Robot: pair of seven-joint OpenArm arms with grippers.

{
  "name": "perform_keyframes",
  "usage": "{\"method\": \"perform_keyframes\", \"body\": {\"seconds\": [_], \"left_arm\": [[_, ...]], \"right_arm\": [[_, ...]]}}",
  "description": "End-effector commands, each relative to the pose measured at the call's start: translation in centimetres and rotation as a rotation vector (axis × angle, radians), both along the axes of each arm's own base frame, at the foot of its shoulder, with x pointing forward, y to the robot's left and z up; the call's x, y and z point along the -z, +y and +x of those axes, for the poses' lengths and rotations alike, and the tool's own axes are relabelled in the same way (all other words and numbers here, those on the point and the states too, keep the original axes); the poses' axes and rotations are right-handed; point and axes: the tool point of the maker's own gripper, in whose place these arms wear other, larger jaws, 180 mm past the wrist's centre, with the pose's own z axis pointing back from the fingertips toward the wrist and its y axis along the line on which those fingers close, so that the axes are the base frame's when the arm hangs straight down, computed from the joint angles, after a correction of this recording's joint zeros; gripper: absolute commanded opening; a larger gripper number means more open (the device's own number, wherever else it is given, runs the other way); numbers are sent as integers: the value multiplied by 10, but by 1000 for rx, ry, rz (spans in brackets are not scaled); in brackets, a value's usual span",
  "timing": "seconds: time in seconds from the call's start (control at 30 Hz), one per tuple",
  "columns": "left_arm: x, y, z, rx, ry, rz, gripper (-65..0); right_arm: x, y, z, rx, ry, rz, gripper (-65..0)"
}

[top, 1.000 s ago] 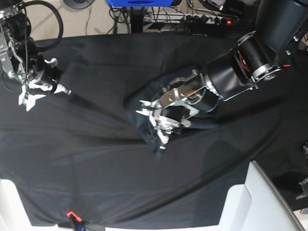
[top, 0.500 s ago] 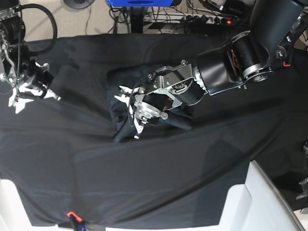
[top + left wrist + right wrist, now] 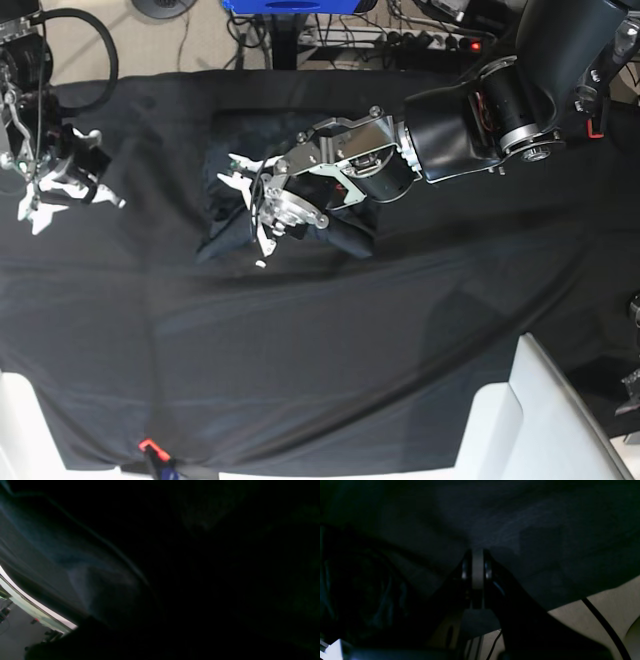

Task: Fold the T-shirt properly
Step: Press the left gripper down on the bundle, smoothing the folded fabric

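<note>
Left tool swept further across worktop, dragging T-shirt, jaws pinched on bunched cloth beneath it. Right tool closed, empty, well apart. Keep drag low, release flat.

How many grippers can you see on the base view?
2: right gripper at the tablecloth's left edge; left gripper mid-table on the T-shirt.
</note>
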Motion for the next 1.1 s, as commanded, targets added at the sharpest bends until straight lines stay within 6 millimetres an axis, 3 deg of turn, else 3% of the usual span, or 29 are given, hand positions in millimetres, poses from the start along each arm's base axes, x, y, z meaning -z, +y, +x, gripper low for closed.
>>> {"method": "perform_keyframes", "body": {"seconds": [0.0,0.43,0.63,0.87,1.07], "left_arm": [[-1,-12,-8,13,46,-42,-650],[1,-6,-8,9,45,-28,-650],[5,5,-14,-15,31,30,-650],[11,4,-26,-17,54,29,-650],[6,14,-23,-25,28,51,-650]], "right_arm": [[-9,-7,9,1,-35,-19,-648],[-8,-6,8,-2,-32,-18,-648],[-7,-5,7,-5,-30,-19,-648],[-7,-5,6,-6,-26,-19,-648],[-4,-5,0,-7,-13,-19,-648]]}}
